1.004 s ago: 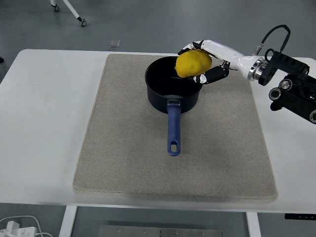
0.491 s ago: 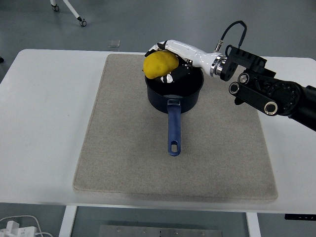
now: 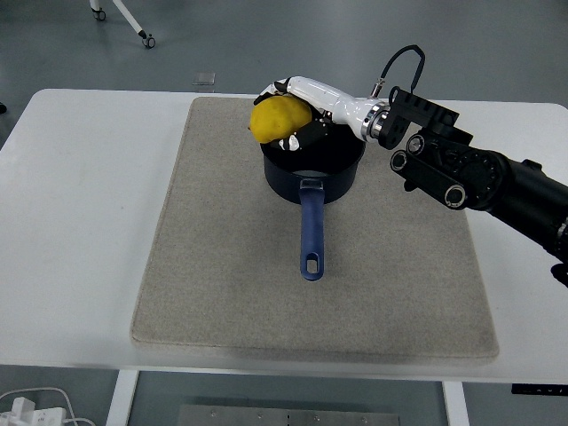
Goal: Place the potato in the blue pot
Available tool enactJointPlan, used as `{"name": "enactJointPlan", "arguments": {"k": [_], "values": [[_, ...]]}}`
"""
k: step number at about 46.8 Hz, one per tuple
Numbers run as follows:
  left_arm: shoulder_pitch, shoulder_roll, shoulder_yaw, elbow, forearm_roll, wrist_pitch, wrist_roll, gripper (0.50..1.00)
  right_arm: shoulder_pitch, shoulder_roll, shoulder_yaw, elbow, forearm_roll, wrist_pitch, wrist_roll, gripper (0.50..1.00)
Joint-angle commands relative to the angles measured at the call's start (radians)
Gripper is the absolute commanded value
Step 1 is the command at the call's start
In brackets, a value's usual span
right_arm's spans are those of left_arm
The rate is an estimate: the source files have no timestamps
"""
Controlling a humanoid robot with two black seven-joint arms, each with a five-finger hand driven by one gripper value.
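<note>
The yellow potato [image 3: 277,119] is held in my right hand [image 3: 293,111] above the far left rim of the blue pot [image 3: 312,164]. The hand's white and black fingers are curled around the potato from behind and below. The pot stands at the far middle of the grey mat [image 3: 222,266], with its blue handle [image 3: 311,232] pointing toward me. My right arm reaches in from the right edge across the pot's far side. Part of the pot's inside is hidden by the hand and potato. My left arm is out of view.
The grey mat lies on the white table [image 3: 71,222]. A wheeled leg [image 3: 142,35] stands on the floor beyond the table's far edge. A white cable [image 3: 35,404] lies on the floor at bottom left.
My right hand has carried the potato leftward from the pot's right rim across the pot to above its far left rim. The arm has reached further in. The pot has not moved.
</note>
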Motion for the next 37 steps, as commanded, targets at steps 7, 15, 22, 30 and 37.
{"name": "enactJointPlan", "arguments": {"k": [7,15,22,30,37], "values": [[0.0,0.0,0.0,-0.001,-0.001,0.0,-0.001,0.999,-0.002,-0.015,0.0,-0.002,0.0,-0.003,0.002,0.5],[0.0,0.0,0.0,0.0,-0.001,0.0,0.001,0.999,-0.014,-0.02,0.0,-0.004,-0.001,-0.003,0.003,0.5],[0.0,0.0,0.0,0.0,-0.001,0.0,0.001,0.999,-0.037,-0.021,0.0,-0.016,-0.001,-0.005,0.003,0.5],[0.0,0.0,0.0,0.0,-0.001,0.0,-0.001,0.999,-0.045,-0.021,0.002,-0.022,-0.001,-0.006,0.003,0.525],[0.0,0.0,0.0,0.0,-0.001,0.0,-0.001,0.999,-0.046,-0.033,0.005,-0.022,0.002,-0.008,0.003,0.705]]}}
